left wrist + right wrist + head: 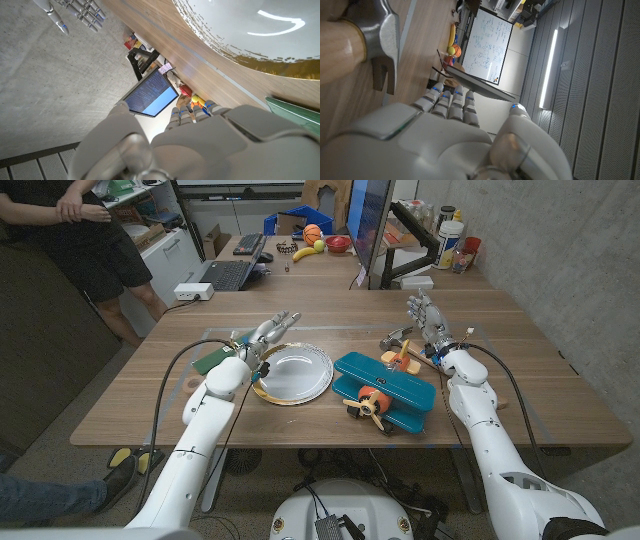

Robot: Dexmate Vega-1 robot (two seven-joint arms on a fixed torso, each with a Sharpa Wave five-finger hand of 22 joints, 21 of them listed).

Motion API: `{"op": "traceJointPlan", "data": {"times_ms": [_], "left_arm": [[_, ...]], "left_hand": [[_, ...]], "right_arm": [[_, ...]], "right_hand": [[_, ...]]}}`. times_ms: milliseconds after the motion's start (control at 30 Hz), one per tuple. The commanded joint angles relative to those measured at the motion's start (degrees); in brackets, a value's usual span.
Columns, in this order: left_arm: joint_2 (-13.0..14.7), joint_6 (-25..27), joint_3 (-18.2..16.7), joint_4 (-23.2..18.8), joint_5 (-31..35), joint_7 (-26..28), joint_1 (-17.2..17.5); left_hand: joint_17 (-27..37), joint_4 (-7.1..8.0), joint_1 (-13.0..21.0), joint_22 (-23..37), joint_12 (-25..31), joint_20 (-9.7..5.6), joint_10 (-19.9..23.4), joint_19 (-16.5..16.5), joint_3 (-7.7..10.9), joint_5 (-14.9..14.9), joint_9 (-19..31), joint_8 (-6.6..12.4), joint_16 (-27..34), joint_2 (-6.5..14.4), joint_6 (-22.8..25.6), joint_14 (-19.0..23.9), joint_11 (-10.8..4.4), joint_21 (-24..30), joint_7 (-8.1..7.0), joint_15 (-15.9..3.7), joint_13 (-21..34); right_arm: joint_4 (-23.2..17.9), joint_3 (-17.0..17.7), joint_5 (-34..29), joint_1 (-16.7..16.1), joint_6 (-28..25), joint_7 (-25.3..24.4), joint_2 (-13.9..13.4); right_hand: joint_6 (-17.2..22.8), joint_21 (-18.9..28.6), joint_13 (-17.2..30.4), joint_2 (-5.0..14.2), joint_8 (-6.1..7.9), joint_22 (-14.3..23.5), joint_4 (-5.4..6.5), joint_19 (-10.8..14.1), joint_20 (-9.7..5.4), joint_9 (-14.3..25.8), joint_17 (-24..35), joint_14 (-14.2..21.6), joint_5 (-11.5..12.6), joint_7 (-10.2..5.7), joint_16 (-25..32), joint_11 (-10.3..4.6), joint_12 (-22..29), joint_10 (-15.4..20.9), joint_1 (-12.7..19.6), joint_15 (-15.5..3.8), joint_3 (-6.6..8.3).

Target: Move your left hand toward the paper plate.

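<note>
- Head view: round paper plate (292,373), glossy white centre with a worn gold rim, lying on the wooden table (330,310) left of the middle, nothing on it
- Left hand (263,336) poised at the plate's far left edge, pale metallic fingers loosely apart and reaching away from the robot, holding nothing; whether touching the rim cannot be told
- Flat dark green card (211,360) beside the white left forearm, just left of the plate
- Teal toy airplane (384,388) with an orange nose and a propeller just right of the plate, smooth plastic, boxy wings
- Right hand (430,323) near the table's right side, upright, fingers apart, nothing in its grasp; hammer (399,345) with a wooden handle just beside it
- Behind the table: laptop (227,274), a monitor, toy fruit, a person standing at the upper left
- Left wrist view: smooth grey-white back of the left hand (200,135) in the foreground, fingertips (192,112) curling slightly away; plate (240,30) close by, shiny white with a flaking gold edge, on grained wood; right hand (82,10) small in the far corner against the concrete wall, fingers spread
- Right wrist view: back of the right hand (450,135), fingers side by side and extended, empty; hammer (375,35) close by, steel claw head on a pale wooden handle, lying on the table
</note>
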Motion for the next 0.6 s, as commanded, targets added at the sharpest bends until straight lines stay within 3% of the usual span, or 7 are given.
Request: {"op": "traceJointPlan", "data": {"times_ms": [33, 600], "left_arm": [[0.8, 0.7, 1.6, 0.4, 2.8, 0.8, -0.5], [1.6, 2.5, 3.6, -0.5, 7.1, 1.5, -0.5]], "left_hand": [[0.2, -0.20, 0.6, 0.1, 0.2, -2.66, 0.2, -6.0, 0.11, -0.2, 0.2, 0.21, 0.3, -0.2, 0.1, -0.2, -0.07, 0.0, 0.19, 0.15, 0.1], [0.2, -0.35, 0.9, 0.1, 0.4, -2.64, 0.6, -6.3, 0.03, -0.5, 0.2, 0.39, 0.3, -0.1, 0.7, -0.3, -0.09, 0.1, 0.13, 0.02, 0.1]], "right_arm": [[-0.5, -0.1, -0.3, 0.0, 0.1, -0.5, 0.1], [-0.3, -0.1, -0.3, 0.2, 0.1, -0.6, 0.2]], "right_hand": [[0.1, -0.1, 0.2, 0.08, 0.11, 0.1, -0.17, 0.3, -0.03, 0.3, 0.1, 0.4, 0.4, 0.09, 0.2, -0.08, 0.3, 0.1, 0.6, 0.04, -0.14], [0.0, -0.4, 0.2, 0.10, 0.09, 0.1, -0.21, 0.3, 0.13, 0.3, 0.1, 0.3, 0.4, -0.05, 0.1, -0.03, 0.2, 0.0, 0.5, 0.19, -0.25]]}}
